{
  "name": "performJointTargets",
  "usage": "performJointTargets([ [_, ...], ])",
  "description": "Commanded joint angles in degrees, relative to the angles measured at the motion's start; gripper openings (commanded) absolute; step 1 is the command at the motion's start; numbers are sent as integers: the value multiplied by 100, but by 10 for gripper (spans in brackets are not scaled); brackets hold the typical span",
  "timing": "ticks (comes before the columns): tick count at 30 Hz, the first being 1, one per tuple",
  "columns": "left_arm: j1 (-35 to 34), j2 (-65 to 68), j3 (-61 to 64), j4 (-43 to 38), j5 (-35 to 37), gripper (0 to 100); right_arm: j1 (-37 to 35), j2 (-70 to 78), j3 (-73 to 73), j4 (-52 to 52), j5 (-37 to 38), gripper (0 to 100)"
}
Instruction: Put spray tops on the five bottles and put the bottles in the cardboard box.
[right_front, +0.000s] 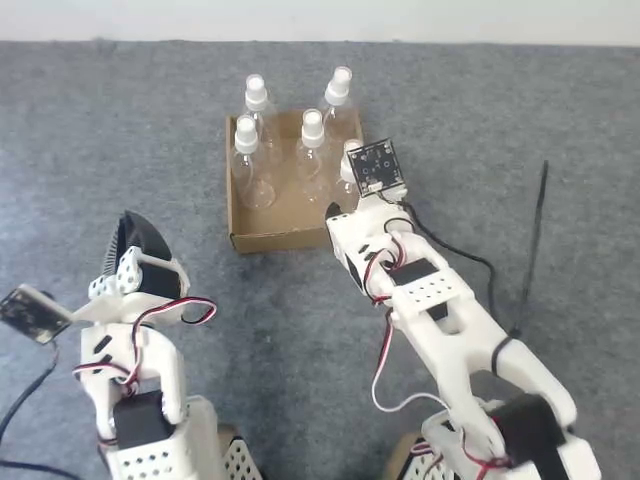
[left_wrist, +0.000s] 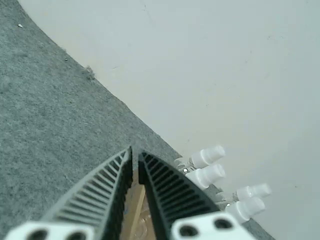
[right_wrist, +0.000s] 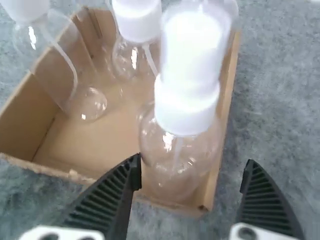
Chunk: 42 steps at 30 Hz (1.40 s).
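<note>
the cardboard box sits on the grey surface at the far middle. four bottles stand upright inside it, two toward the far wall and two in front of them. each wears one of the white spray tops.

the fifth bottle stands in the box's near right corner, close against the side wall, and it too carries a white top. in the high view this bottle is mostly hidden under the right arm's wrist camera.

the right gripper hangs over that corner. its jaws are spread wide, one to each side of the fifth bottle, with a clear gap only on the right side, so it has hold of nothing.

the left gripper is off at the near left of the surface, well apart from the box and angled up toward it. its jaws are drawn almost together with only a thin slit between them, and nothing is gripped.

by my reading the job is all but finished: five tops are on and five bottles are in the box. what seems left is for the right arm to lift away without clipping the corner bottle, which stands tall and close to the open jaws. whether each top is screwed fully down cannot be told.
</note>
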Motion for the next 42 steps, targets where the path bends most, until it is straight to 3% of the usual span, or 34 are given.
performJointTargets([
  [1,-9,-97,-31,-158,-62,13,66,-998,-53,778,18,277],
  [12,-9,-97,-31,-149,-62,13,75,-1657,-53,1763,18,265],
  [18,-9,-97,-31,-149,-62,13,92,-2097,-88,2281,62,84],
  [22,-9,-97,-31,-149,-70,13,101,-2501,-53,2668,440,66],
  [26,-9,-97,-31,-149,-677,13,189,-2897,-44,2941,466,24],
  [37,26,-105,31,-158,-800,13,576,-3160,79,2747,413,20],
  [42,26,-105,48,-149,-1090,13,769,-4057,712,2396,237,7],
])
